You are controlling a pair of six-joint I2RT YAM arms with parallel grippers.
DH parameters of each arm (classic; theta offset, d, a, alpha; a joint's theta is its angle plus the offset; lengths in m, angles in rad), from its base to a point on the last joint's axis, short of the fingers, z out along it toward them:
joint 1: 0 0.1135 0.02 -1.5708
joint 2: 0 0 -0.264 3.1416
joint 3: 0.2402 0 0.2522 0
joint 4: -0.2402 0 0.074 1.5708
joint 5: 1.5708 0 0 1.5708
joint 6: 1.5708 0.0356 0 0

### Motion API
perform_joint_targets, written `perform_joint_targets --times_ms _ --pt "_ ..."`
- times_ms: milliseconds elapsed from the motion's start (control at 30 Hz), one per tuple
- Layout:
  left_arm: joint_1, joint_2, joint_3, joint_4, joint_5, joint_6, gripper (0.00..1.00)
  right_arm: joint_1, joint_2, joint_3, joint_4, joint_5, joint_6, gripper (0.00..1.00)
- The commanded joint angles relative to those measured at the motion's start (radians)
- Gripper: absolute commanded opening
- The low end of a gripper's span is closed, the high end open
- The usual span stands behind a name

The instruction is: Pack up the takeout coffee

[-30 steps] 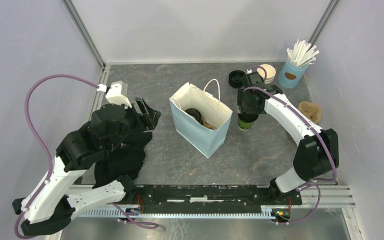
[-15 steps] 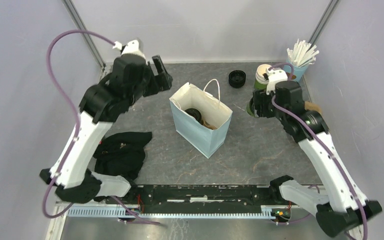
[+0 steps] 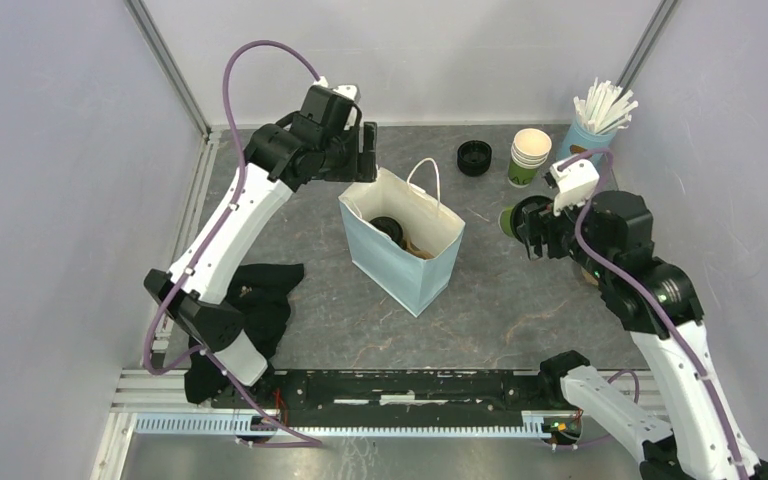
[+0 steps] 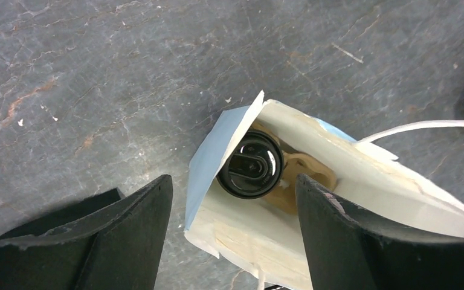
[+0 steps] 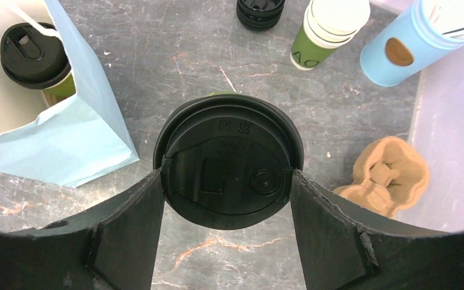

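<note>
Right wrist view: the right gripper point(image 5: 225, 175) clamps a lidded green cup point(image 5: 226, 136), one finger at each side of its black lid. Top external view places this held cup to the right of the paper bag point(image 3: 400, 265), apart from it. A second lidded cup point(image 4: 251, 172) stands inside the bag near one corner, beside brown cardboard. The left gripper point(image 4: 232, 181) hangs over that corner with jaws wide and nothing between them. On the surface point(image 3: 520, 300) behind the held cup stand a stack of lidless cups point(image 3: 530, 155), loose black lids point(image 3: 474, 157) and a blue holder of white sticks point(image 3: 585, 148). A black cloth point(image 3: 250, 310) lies near the left arm's base.
</note>
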Motion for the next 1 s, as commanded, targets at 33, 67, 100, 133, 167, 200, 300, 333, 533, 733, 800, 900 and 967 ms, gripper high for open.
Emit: perform_joint_targets --times_ms 33,67,100,133,167,200,300,333,533,733,800,900,967 --pt "0.0 0.028 -0.028 0.046 0.014 0.144 0.79 0.003 -0.048 0.102 -0.035 0.004 -0.113 0.38" --pt "0.002 0.038 -0.033 0.056 0.018 0.152 0.77 0.004 -0.048 0.117 -0.047 -0.002 -0.124 0.37" --pt "0.001 0.048 -0.033 0.064 0.026 0.158 0.76 0.004 -0.05 0.125 -0.051 -0.014 -0.134 0.37" --pt "0.002 0.065 -0.03 0.071 0.033 0.16 0.74 0.004 -0.053 0.134 -0.055 -0.034 -0.146 0.35" --pt "0.002 0.077 -0.027 0.074 0.043 0.16 0.72 0.004 -0.056 0.141 -0.056 -0.052 -0.156 0.33" --pt "0.002 0.088 -0.023 0.08 0.059 0.161 0.7 0.004 -0.059 0.146 -0.053 -0.065 -0.161 0.32" --pt "0.001 0.111 -0.026 0.106 0.094 0.15 0.64 0.003 -0.06 0.16 -0.042 -0.134 -0.172 0.33" --pt "0.002 0.119 -0.029 0.115 0.102 0.147 0.63 0.004 -0.053 0.167 -0.044 -0.159 -0.176 0.33" --pt "0.001 0.16 -0.022 0.14 0.118 0.148 0.47 0.003 0.018 0.232 -0.097 -0.3 -0.182 0.3" --pt "0.001 0.142 -0.048 0.171 0.074 0.184 0.29 0.004 0.058 0.295 -0.066 -0.355 -0.151 0.27" --pt "0.0 0.117 -0.084 0.211 0.063 0.193 0.23 0.005 0.073 0.304 -0.047 -0.405 -0.139 0.25" --pt "0.0 0.073 -0.175 0.293 0.048 0.208 0.15 0.04 0.092 0.303 -0.013 -0.492 -0.147 0.22" --pt "-0.001 0.03 -0.247 0.348 0.026 0.218 0.1 0.083 0.116 0.329 -0.015 -0.49 -0.162 0.21"
